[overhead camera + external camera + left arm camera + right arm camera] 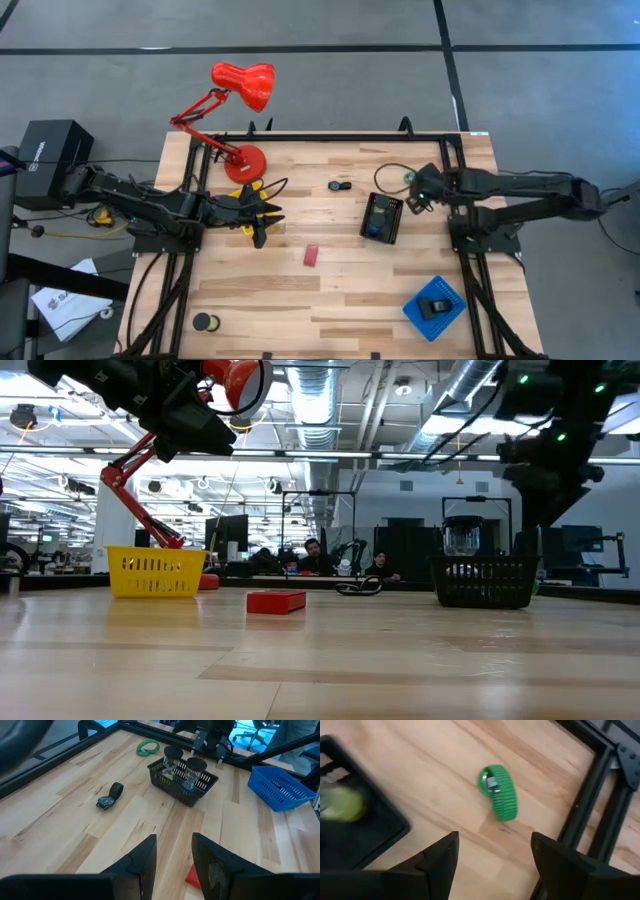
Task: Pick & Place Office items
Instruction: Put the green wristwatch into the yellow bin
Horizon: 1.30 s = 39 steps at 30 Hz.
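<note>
On the wooden counter [340,290], the right pincer [492,857] hangs partly open, empty, above the green band [499,791] beside the black basket [381,217].

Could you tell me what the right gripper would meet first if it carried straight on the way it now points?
Probably the green coiled band on the wooden table: it lies just ahead of the open right gripper, slightly off centre; depth is uncertain.

A red lamp [243,85] stands at the desk's [330,300] far edge — a yellow tray [155,573] beside its base, under the left pincer [262,214]; a blue tray [434,306] lies well apart.
</note>
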{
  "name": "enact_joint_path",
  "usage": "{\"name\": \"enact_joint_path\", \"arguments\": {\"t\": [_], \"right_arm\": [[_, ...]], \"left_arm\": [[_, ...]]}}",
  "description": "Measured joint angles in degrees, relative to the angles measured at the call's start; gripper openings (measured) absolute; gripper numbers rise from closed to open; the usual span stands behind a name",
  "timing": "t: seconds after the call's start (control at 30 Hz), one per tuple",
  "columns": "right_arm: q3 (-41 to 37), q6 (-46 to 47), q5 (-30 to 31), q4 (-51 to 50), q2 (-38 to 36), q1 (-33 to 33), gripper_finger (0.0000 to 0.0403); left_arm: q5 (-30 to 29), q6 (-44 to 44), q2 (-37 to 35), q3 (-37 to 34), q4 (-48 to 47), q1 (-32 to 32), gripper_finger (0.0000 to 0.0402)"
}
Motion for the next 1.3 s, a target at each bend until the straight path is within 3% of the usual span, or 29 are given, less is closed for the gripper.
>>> {"name": "enact_joint_path", "arguments": {"t": [0.13,0.3,0.67,1.07,1.3], "right_arm": [[0.00,-6.95,-0.04,3.08,4.25,-4.94,0.0239],[0.00,-13.40,-4.37,7.25,10.64,-9.58,0.0239],[0.00,-18.18,-4.37,11.16,23.53,-18.30,0.0239],[0.04,-25.24,-4.54,17.41,26.04,-19.15,0.0235],[0.04,-25.25,-4.89,17.22,26.06,-20.68,0.0170]], "left_arm": [[0.01,-0.02,0.00,-1.23,0.71,0.00,0.0117],[0.01,-2.44,0.00,-3.26,1.21,0.05,0.0117],[-0.01,-2.55,0.00,-4.51,3.22,0.02,0.0117],[-0.01,-2.43,0.00,-4.51,3.64,0.02,0.0117],[-0.01,-2.43,0.00,-4.51,4.13,0.02,0.0117]]}}
